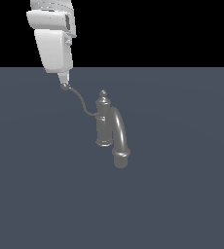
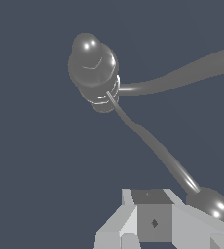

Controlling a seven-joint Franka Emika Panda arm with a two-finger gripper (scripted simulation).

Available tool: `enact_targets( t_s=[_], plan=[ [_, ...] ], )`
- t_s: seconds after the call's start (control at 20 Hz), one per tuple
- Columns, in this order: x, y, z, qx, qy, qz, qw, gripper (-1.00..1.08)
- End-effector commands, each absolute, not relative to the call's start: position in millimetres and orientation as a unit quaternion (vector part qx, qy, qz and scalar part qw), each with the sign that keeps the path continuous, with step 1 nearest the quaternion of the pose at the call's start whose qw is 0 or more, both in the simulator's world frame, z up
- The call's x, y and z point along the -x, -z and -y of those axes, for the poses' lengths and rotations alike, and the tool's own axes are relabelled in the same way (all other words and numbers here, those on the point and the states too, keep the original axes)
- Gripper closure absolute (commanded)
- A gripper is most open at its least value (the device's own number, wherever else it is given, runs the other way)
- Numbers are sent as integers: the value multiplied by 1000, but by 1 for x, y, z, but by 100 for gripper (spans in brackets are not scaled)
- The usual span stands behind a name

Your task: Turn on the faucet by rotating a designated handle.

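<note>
In the exterior view, the faucet [image 1: 105,127] stands near the middle of the dark grey floor [image 1: 182,194], its knob-topped post upright and its thick arched spout [image 1: 120,138] curving down toward the camera. The handle [image 1: 81,103], a thin curved lever, runs from the post up toward the exterior view's left, ending in a small ball tip. The white gripper [image 1: 64,83] hangs from above with its fingertips right at that ball; whether they are spread or pressed together cannot be told here. In the wrist view, the post [image 2: 93,68] is seen from above, the handle [image 2: 153,146] sweeps from it to its ball tip [image 2: 209,203], which lies touching the side of one grey fingertip [image 2: 196,224]. The jaw spacing stays unclear.
</note>
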State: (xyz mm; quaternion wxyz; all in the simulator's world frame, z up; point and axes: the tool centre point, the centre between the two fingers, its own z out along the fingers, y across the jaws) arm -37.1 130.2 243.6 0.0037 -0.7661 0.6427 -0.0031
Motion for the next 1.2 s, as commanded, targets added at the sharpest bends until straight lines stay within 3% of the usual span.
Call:
enact_targets(
  t_s=[0.0,1.15],
  plan=[
    [47,-242,-134,769,0,-639,0,108],
    [96,-242,-58,769,0,-639,0,108]
  ],
)
